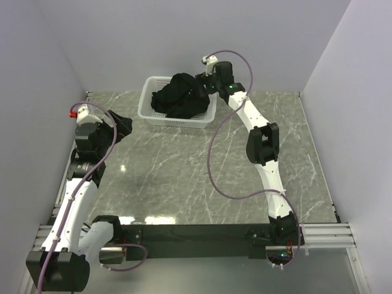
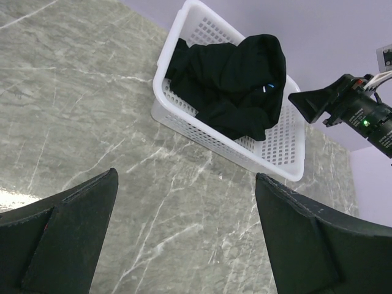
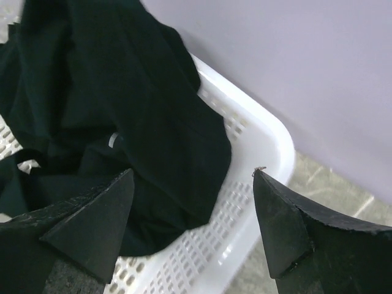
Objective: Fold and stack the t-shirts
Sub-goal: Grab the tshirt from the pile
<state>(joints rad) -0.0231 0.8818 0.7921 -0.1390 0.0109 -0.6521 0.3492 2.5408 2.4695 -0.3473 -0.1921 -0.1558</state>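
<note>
The black t-shirts lie crumpled in a heap inside the white mesh basket at the far middle of the table; they also show in the left wrist view and the right wrist view. My right gripper is open and empty, hovering over the basket's right end, just above the cloth. My left gripper is open and empty over bare table at the left, apart from the basket.
The grey marble table spreads in front of the basket. Lilac walls close in the back and both sides. The right arm's cable loops over the table's middle. The basket stands near the back wall.
</note>
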